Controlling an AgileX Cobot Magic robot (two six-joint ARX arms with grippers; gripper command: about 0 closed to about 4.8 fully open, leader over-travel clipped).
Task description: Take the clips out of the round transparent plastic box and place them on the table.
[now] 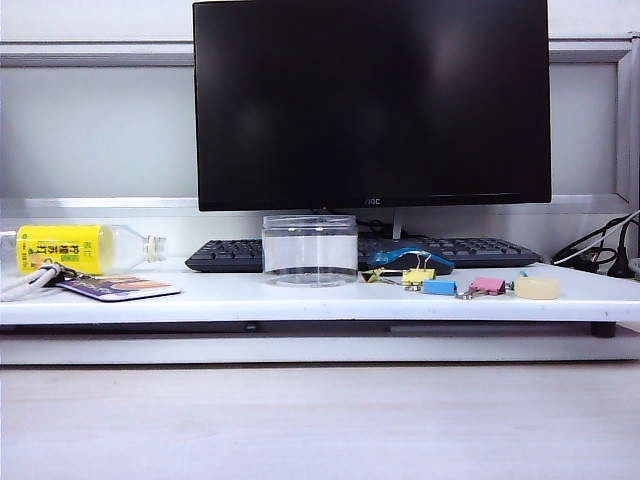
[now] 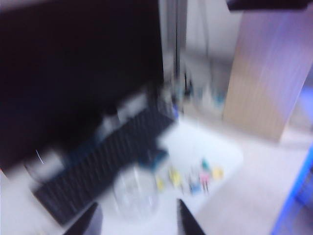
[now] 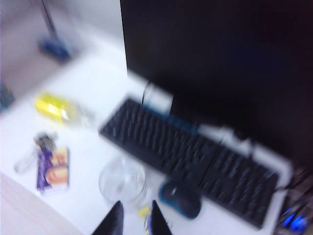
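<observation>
The round transparent plastic box [image 1: 310, 250] stands upright on the white table [image 1: 230, 297] in front of the keyboard, and I see no clip inside it. Two pale-yellow clips [image 1: 418, 276] [image 1: 376, 274] lie on the table just right of it. Neither gripper shows in the exterior view. In the blurred left wrist view my left gripper [image 2: 139, 223] hangs high above the box [image 2: 134, 193], fingers partly open and empty; the yellow clips [image 2: 174, 177] lie beyond. My right gripper [image 3: 136, 220] hovers above the box [image 3: 122, 182] with a narrow empty gap; a yellow clip [image 3: 143, 211] shows far below.
A blue clip [image 1: 439, 287], a pink clip [image 1: 487, 286] and a tape roll [image 1: 537, 288] lie right of the yellow clips. Behind are the keyboard [image 1: 225, 255], a mouse [image 1: 405, 258] and the monitor [image 1: 370, 100]. A yellow-label bottle [image 1: 75, 248], a card [image 1: 118, 288] and white cables [image 1: 25, 283] sit left.
</observation>
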